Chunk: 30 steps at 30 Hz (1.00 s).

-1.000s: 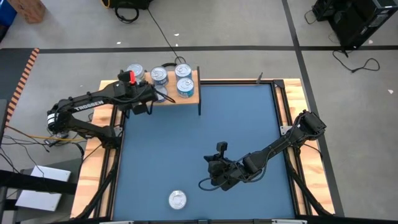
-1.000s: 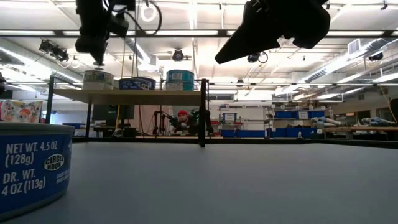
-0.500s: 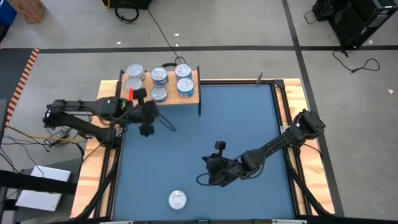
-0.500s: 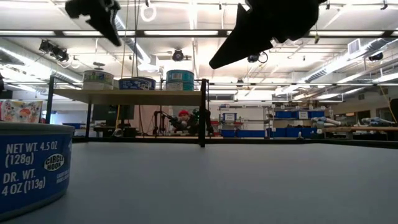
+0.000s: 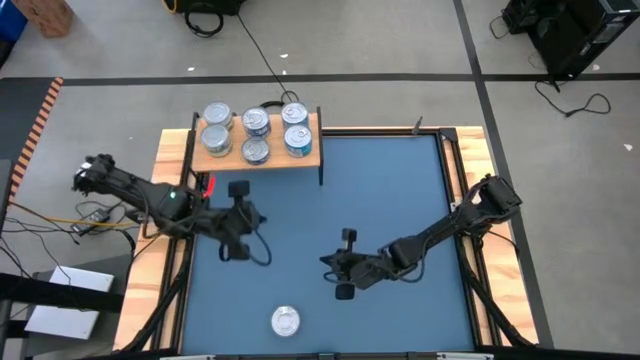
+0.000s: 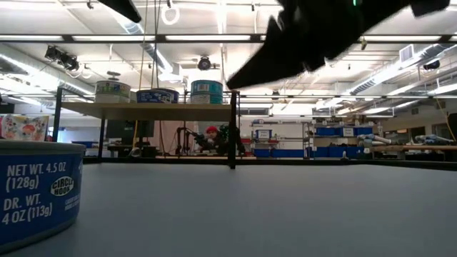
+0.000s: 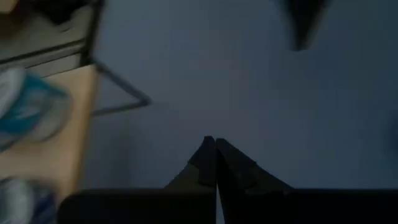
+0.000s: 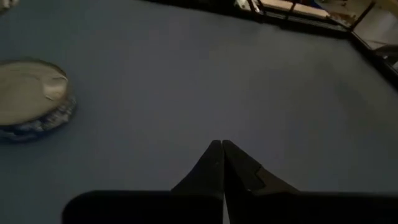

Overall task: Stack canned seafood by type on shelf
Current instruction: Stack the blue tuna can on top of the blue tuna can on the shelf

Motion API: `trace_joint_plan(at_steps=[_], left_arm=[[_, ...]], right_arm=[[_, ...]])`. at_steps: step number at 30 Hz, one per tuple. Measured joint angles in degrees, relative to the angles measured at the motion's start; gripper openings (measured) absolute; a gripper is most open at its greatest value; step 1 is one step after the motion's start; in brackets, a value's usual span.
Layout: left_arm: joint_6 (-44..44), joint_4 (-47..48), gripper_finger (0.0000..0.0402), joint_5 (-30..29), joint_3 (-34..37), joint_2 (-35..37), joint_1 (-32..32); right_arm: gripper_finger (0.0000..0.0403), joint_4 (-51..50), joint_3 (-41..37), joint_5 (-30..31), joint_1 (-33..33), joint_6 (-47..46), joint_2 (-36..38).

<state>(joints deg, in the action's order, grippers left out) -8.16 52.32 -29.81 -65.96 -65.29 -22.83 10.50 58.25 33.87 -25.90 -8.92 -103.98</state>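
Several tins of canned seafood (image 5: 256,135) stand upright on the light wooden shelf (image 5: 232,158) at the table's far left. In the low view they show in a row (image 6: 158,94). One more tin (image 5: 285,321) stands on the blue tabletop near the front edge, also in the right wrist view (image 8: 32,96) and large at the low view's left (image 6: 36,191). My left gripper (image 5: 262,252) hangs shut over the table's left half, near side of the shelf, holding nothing (image 7: 216,148). My right gripper (image 5: 325,262) is shut and empty over the table's middle (image 8: 222,148), slanting down toward the lone tin.
The shelf's thin black legs (image 6: 232,128) stand on the tabletop at the far left. Wooden table borders (image 5: 468,170) run along both sides. The blue top between the shelf and the lone tin is bare. My right arm (image 6: 321,32) fills the upper part of the low view.
My left gripper has drawn back from above the shelf's tins and swung toward the table's near edge and middle, tipping up from pointing down to a slant. My right gripper has sunk a little and turned. The tins have kept still.
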Motion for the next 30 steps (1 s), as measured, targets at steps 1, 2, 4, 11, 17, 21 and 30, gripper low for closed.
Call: trace_joint_plan(at_steps=[1, 2, 4, 11, 17, 21, 30], left_arm=[[0.0, -1.62, 0.0003, 0.86, 1.03, 0.0, -1.02], [0.0, -3.35, 0.0002, 1.63, 2.12, -0.15, -1.88], [-0.05, -6.04, 0.0002, 4.03, 3.93, -1.03, -3.38], [-3.18, -10.39, 0.0002, 13.03, 6.02, -8.62, -9.75], [-7.65, -18.28, 0.0002, 13.18, 6.0, -17.69, -14.96], [-10.17, -20.58, 0.0002, 14.53, 3.97, -22.8, -17.44], [-14.45, -23.71, 0.0002, 18.13, -2.68, -33.94, -20.08]], right_arm=[[0.0004, 1.14, -1.04, -0.1, 0.12, 0.21, -0.03], [0.0003, 2.18, -1.84, -0.1, 0.19, 0.73, -0.04], [0.0003, 3.8, -2.91, -0.09, 0.21, 1.77, -0.04], [0.0005, 3.7, -3.2, -0.24, 0.2, 3.04, -0.04], [0.0006, 4.01, -3.2, -0.5, 0.28, 4.81, -0.04], [0.0006, 4.02, -3.2, -0.55, 0.79, 5.71, -0.04], [0.0006, 4.02, -3.2, -0.7, 0.91, 5.71, -0.04]])
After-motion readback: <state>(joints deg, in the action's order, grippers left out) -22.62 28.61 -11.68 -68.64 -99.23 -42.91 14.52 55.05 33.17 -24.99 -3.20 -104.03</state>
